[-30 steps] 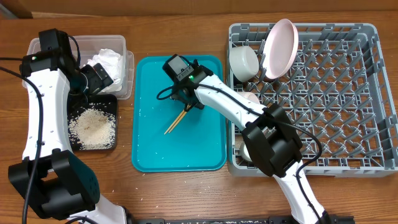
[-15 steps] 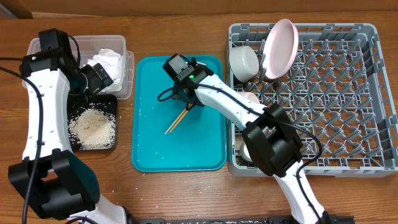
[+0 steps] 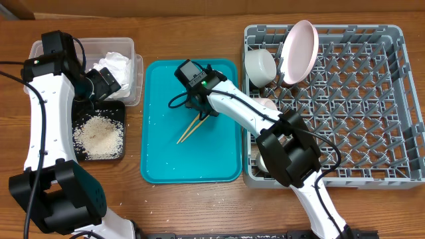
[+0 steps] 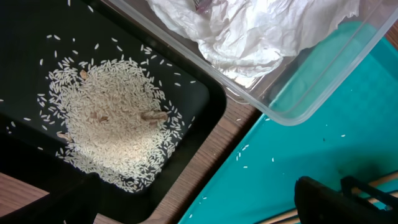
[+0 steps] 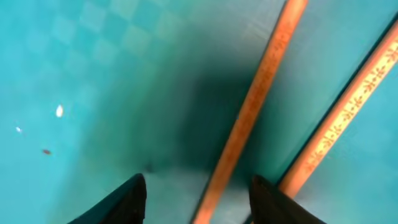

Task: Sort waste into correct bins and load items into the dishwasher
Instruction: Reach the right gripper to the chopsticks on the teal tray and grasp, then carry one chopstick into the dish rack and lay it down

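Two wooden chopsticks (image 3: 188,129) lie on the teal tray (image 3: 159,153). My right gripper (image 3: 200,110) is open at their upper end. In the right wrist view its fingers (image 5: 199,199) straddle one chopstick (image 5: 258,99), and the other lies just outside the right finger. My left gripper (image 3: 108,82) is open and empty (image 4: 198,190) over the black tray (image 3: 117,111). That tray holds the rice (image 3: 98,136), also in the left wrist view (image 4: 112,124). The clear tub (image 3: 137,73) holds the white napkin (image 3: 113,65). The grey rack (image 3: 372,99) holds the plate (image 3: 299,52) on edge and a white bowl (image 3: 260,66).
A smaller white dish (image 3: 268,105) sits in the rack by my right arm, partly hidden. A few loose grains dot the teal tray (image 4: 323,124) near the chopsticks (image 4: 373,183). Wooden tabletop (image 3: 199,206) surrounds everything.
My right gripper has shifted very slightly over the chopsticks' upper end. The left arm has not moved.
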`<action>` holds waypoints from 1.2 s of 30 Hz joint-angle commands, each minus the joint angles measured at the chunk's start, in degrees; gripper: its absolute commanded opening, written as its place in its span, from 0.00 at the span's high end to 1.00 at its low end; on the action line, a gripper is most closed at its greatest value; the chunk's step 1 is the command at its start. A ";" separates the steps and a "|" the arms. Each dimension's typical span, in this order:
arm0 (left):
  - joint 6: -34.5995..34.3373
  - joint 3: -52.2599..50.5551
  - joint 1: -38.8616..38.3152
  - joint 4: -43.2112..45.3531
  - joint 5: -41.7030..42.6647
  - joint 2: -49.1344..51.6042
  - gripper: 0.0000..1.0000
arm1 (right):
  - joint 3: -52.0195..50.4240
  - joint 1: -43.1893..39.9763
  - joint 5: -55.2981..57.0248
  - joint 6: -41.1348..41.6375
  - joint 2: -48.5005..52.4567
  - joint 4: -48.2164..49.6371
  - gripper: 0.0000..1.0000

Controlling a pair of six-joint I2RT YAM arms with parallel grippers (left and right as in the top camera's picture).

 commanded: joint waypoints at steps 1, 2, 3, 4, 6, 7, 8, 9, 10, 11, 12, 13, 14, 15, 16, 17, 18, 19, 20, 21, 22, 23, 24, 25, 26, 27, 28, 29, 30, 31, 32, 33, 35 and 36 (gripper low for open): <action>0.90 -0.15 -0.15 0.00 0.39 -1.05 0.00 | 0.31 -0.13 -1.46 1.92 0.85 -0.90 0.57; 0.90 -0.15 -0.15 0.00 0.39 -1.05 0.00 | -0.11 -0.13 -1.68 2.12 0.85 -0.96 0.67; 0.90 -0.15 -0.15 0.00 0.39 -1.05 0.00 | -0.33 -0.13 -1.70 2.12 0.85 -0.96 0.69; 0.90 -0.15 -0.15 0.00 0.42 -1.05 0.00 | -0.66 -0.13 -1.77 2.12 0.85 -1.01 0.74; 0.90 -0.15 -0.15 0.00 0.42 -1.05 0.00 | -1.51 -0.13 -1.90 2.12 0.85 -0.92 0.89; 0.90 -0.15 -0.15 0.00 0.42 -1.05 0.00 | -1.68 -0.13 -1.92 2.14 0.85 -0.90 0.95; 0.90 -0.15 -0.15 0.00 0.39 -1.05 0.00 | -1.81 -0.13 -1.90 2.10 0.85 -0.74 0.96; 0.90 -0.15 -0.15 0.00 0.42 -1.05 0.00 | -1.81 -0.13 -1.90 2.01 0.85 -0.42 0.96; 0.90 -0.15 -0.15 0.00 0.39 -1.05 0.00 | -1.77 -0.13 -1.90 1.36 0.83 -0.11 0.96; 0.90 -0.15 -0.15 0.00 0.42 -1.05 0.00 | -1.44 -0.17 -1.97 0.00 0.83 -0.04 0.96; 0.90 -0.15 -0.15 0.00 0.42 -1.05 0.00 | -1.16 -0.22 -2.40 -1.86 0.83 -0.02 0.96; 0.90 -0.15 -0.15 0.00 0.42 -1.05 0.00 | -0.87 -0.24 -2.93 -3.93 0.79 -0.04 0.96; 0.90 -0.15 -0.15 0.00 0.42 -1.05 0.00 | -0.28 -0.24 -3.61 -6.80 0.79 -0.07 0.96; 0.87 -0.15 -0.15 0.00 0.42 -1.05 0.00 | 0.55 -0.24 -4.46 -9.53 0.76 -0.11 0.96; 0.90 -0.15 -0.15 0.00 0.42 -1.05 0.00 | 1.46 -0.24 -5.49 -11.89 0.76 -0.20 0.96; 0.90 -0.15 -0.15 0.00 0.42 -1.05 0.00 | 2.54 -0.24 -6.29 -13.44 0.76 -0.52 0.96; 0.90 -0.15 -0.15 0.00 0.42 -1.05 0.00 | 4.04 -0.24 -6.97 -15.30 0.74 -1.16 0.96; 0.90 -0.15 -0.15 0.00 0.39 -1.05 0.00 | 6.73 -0.22 -7.10 -18.14 0.50 -2.73 0.96; 0.87 -0.15 -0.15 0.00 0.42 -1.05 0.00 | 7.69 -0.22 -7.10 -18.95 0.35 -3.48 0.96; 0.90 -0.15 -0.15 0.00 0.42 -1.05 0.00 | 9.73 -0.20 -7.10 -20.63 -0.13 -5.11 0.96; 0.90 -0.15 -0.15 0.00 0.42 -1.05 0.00 | 11.87 -0.20 -7.06 -22.23 -0.74 -7.10 0.96; 0.90 -0.15 -0.15 0.00 0.42 -1.05 0.00 | 16.02 -0.20 -6.99 -25.05 -1.95 -11.30 0.96; 0.90 -0.15 -0.15 0.00 0.42 -1.05 0.00 | 19.02 -0.26 -6.34 -26.47 -2.80 -14.56 0.96; 0.90 -0.15 -0.15 0.00 0.42 -1.05 0.00 | 20.96 -0.33 -5.49 -27.02 -3.37 -16.81 0.96; 0.90 -0.15 -0.15 0.00 0.42 -1.05 0.00 | 24.48 -0.55 -3.13 -27.17 -4.57 -21.18 0.96; 0.90 -0.15 -0.15 0.00 0.42 -1.05 0.00 | 27.85 -0.98 -0.66 -27.12 -5.97 -25.11 0.96; 0.90 -0.15 -0.15 0.00 0.39 -1.05 0.00 | 29.40 -1.31 0.61 -27.10 -6.84 -27.08 0.96; 0.90 -0.15 -0.15 0.00 0.42 -1.05 0.00 | 31.52 -1.99 2.47 -26.21 -8.44 -29.86 0.96; 0.90 -0.15 -0.15 0.00 0.42 -1.05 0.00 | 32.92 -2.80 3.74 -24.92 -9.88 -31.80 0.96; 0.90 -0.15 -0.15 0.00 0.42 -1.05 0.00 | 34.12 -4.02 4.24 -23.50 -11.80 -33.73 0.96; 0.90 -0.15 -0.15 0.00 0.42 -1.05 0.00 | 34.80 -6.12 4.17 -21.35 -14.34 -35.60 0.96; 0.90 -0.15 -0.15 0.00 0.42 -1.05 0.00 | 34.82 -7.61 4.17 -19.76 -15.91 -36.70 0.96; 0.90 -0.15 -0.15 0.00 0.42 -1.05 0.00 | 34.82 -12.74 4.24 -17.18 -19.71 -40.68 0.96; 0.90 -0.15 -0.15 0.00 0.39 -1.05 0.00 | 34.82 -14.51 4.20 -17.14 -20.63 -42.05 0.96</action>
